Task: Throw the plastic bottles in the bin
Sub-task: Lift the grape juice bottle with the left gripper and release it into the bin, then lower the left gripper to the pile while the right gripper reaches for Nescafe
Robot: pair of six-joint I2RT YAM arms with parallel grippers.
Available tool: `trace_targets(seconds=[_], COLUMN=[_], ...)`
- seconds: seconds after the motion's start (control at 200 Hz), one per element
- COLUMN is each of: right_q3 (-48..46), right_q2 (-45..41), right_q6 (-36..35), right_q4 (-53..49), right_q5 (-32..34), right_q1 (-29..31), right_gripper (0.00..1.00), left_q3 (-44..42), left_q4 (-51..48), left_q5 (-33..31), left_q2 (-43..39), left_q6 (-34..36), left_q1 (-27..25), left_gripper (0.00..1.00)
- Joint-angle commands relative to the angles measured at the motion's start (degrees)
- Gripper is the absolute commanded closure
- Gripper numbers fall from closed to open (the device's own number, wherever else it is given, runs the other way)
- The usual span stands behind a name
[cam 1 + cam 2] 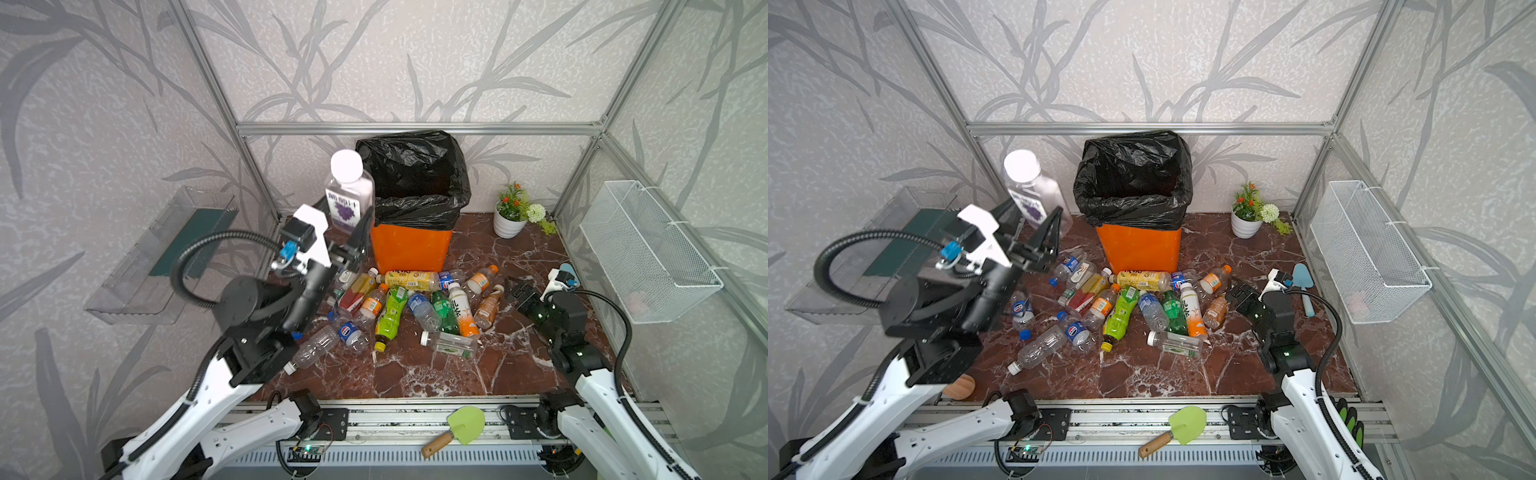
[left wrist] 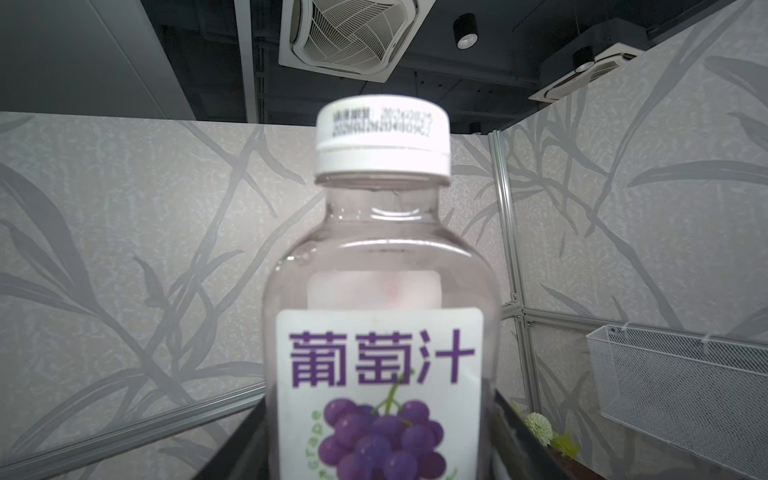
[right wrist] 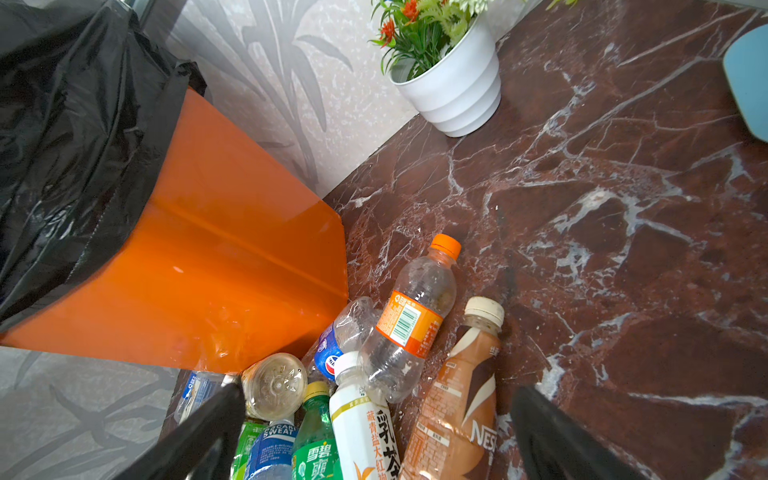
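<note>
Purple-label grape bottle (image 1: 349, 195) held up beside bin (image 1: 411, 249), not yet over it: carry step.
L gripper (image 1: 1034, 226) jaws closed partway on bottle's lower body, cap up, just left of liner (image 1: 415, 208) rim. R gripper (image 1: 520, 291) jaws spread wide, empty, low by right edge of pile (image 1: 399, 307) on table (image 1: 457, 374) in front of bin. Next, imo: shift right over opening, clear liner, then release. Can't see: bin inside (dark), bottle base (cut off in wrist view), pile part behind L arm.
</note>
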Motion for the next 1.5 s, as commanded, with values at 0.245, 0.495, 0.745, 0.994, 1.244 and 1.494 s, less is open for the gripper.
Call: trace_targets(seconds=[0.245, 0.495, 0.745, 0.994, 1.244, 1.494], right_q3=[3.05, 4.07, 4.09, 3.48, 6.33, 8.5], right_q2=[-4.92, -4.21, -0.65, 7.32, 18.6, 26.48], right_q6=[-5.73, -8.4, -6.99, -3.28, -1.99, -2.68], right_q4=[-6.28, -8.75, -9.8, -8.47, -9.26, -10.11], right_q5=[-0.01, -0.63, -0.98, -4.44, -6.17, -5.29], right_q1=[-0.22, -0.3, -0.3, -0.32, 1.27, 4.17], right_gripper=[0.0, 0.01, 0.0, 0.02, 0.09, 0.11], left_q3=[48.42, 37.94, 15.21, -7.41, -30.86, -36.49], left_q4=[-27.99, -16.73, -8.48, -14.12, -18.56, -22.6], left_q5=[23.02, 17.02, 17.11, 7.02, -5.31, -8.98], left_q2=[43.1, 35.28, 19.58, 0.67, -15.24, -19.79], left_q6=[-20.35, -18.87, -20.16, -24.23, -37.15, -40.84], left_q1=[16.07, 16.12, 15.94, 15.76, 15.84, 15.97], left_gripper=[0.01, 0.01, 0.01, 0.01, 0.01, 0.01])
